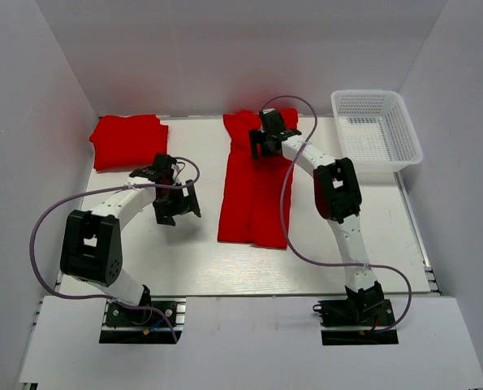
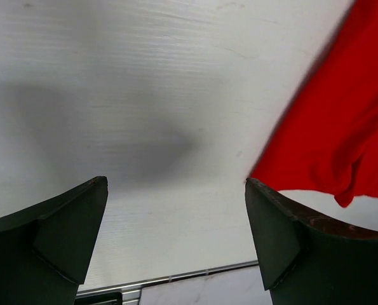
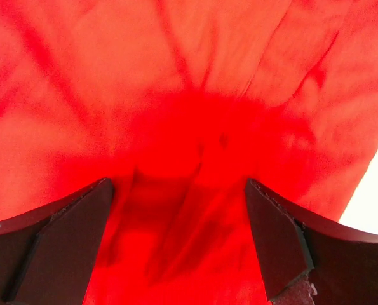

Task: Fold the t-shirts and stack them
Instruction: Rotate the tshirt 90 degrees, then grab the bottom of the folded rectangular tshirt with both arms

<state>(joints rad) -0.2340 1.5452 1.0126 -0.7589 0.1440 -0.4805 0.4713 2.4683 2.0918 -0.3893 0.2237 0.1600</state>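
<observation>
half-folded t-shirt [image 1: 253, 183] lies lengthwise in the middle of the table [image 1: 184, 260]; folded t-shirt [image 1: 127, 140] sits far left. right gripper [image 1: 265, 142], jaws apart, hovers at the long shirt's far end. it should pinch all layers squarely before folding nearward. left gripper [image 1: 176, 205] — open, empty — hangs alongside.

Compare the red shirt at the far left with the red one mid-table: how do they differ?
The far-left shirt is folded into a compact squarish bundle; the middle shirt lies as a long strip. The right gripper hangs open over the middle shirt's far end; no gripper is at the far-left shirt. Both are plain bright red.
</observation>
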